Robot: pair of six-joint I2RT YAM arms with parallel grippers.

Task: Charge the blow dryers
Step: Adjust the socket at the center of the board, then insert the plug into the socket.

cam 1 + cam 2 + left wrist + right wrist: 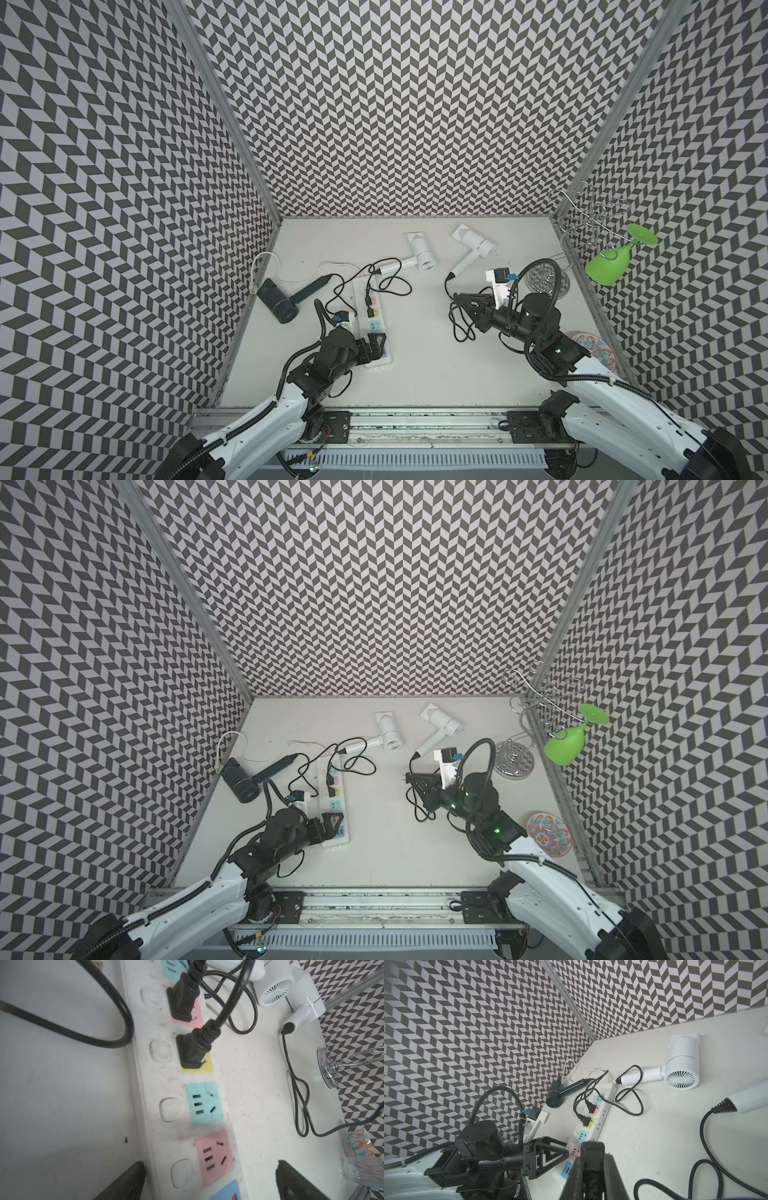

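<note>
In both top views the left pincer [374,345] hangs over the near end of the power strip [378,365], jaws spread wide and holding nothing. The right pincer [457,297] is closed on the loose plug [405,776], held above the counter [415,374] well to the right of the strip. The dark dryer [279,305] lies by the left wall and the middle white dryer [420,254] beyond the strip's far end. The other white dryer [473,245] lies just behind the right pincer (its black cord [700,1130] leads to that grip). The left wrist view looks along the strip. The far plug [184,1001] sits in a pink socket [198,1019] and the near plug [193,1051] in a yellow socket [205,1068]. A teal socket [204,1103] closer to the pincer stands free, and the two fingers [124,1184] show far apart, one on each side of the strip. In the right wrist view the right pincer's fingers [575,1178] press together on the black plug body. Past them the left pincer gapes over the strip, and the dark dryer rests near the wall.
</note>
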